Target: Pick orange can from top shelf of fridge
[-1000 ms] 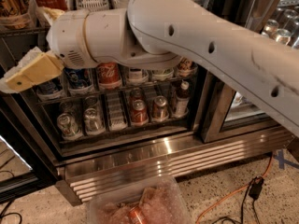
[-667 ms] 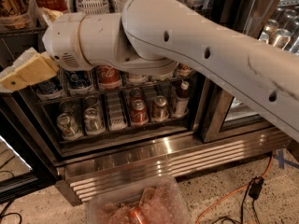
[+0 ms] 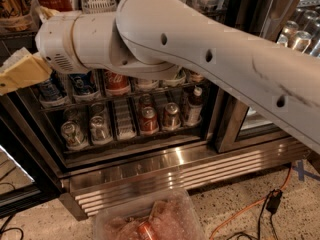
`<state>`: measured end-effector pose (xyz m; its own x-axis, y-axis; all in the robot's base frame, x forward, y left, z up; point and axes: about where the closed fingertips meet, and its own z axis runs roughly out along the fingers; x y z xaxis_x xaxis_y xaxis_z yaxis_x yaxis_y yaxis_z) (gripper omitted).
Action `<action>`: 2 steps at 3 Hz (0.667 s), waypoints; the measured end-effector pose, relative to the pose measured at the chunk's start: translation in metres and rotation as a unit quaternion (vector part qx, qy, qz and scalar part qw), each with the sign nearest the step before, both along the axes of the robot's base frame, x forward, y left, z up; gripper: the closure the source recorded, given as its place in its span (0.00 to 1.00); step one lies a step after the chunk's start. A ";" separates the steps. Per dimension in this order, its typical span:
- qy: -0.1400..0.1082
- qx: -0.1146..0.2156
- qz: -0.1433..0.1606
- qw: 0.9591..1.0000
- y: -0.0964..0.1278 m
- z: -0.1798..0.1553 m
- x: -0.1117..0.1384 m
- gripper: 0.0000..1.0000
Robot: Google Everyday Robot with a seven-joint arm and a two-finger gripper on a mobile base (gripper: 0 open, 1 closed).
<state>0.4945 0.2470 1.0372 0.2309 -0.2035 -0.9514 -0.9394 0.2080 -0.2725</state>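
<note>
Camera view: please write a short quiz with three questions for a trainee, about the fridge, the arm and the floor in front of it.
1. True or false: the gripper is at the left edge of the view, in front of the fridge.
2. What stands on the floor before the fridge? A) a clear plastic bin B) a chair C) a metal bucket
3. Fill in: the red Coca-Cola can stands ___ than the small bottle.
Key: 1 true; 2 A; 3 higher.
</note>
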 end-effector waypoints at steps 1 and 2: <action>-0.005 0.005 0.011 1.000 0.008 0.003 0.006 0.00; -0.018 0.008 0.017 1.000 0.012 0.013 0.012 0.00</action>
<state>0.5066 0.2591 1.0498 0.2716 -0.1792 -0.9456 -0.9356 0.1813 -0.3031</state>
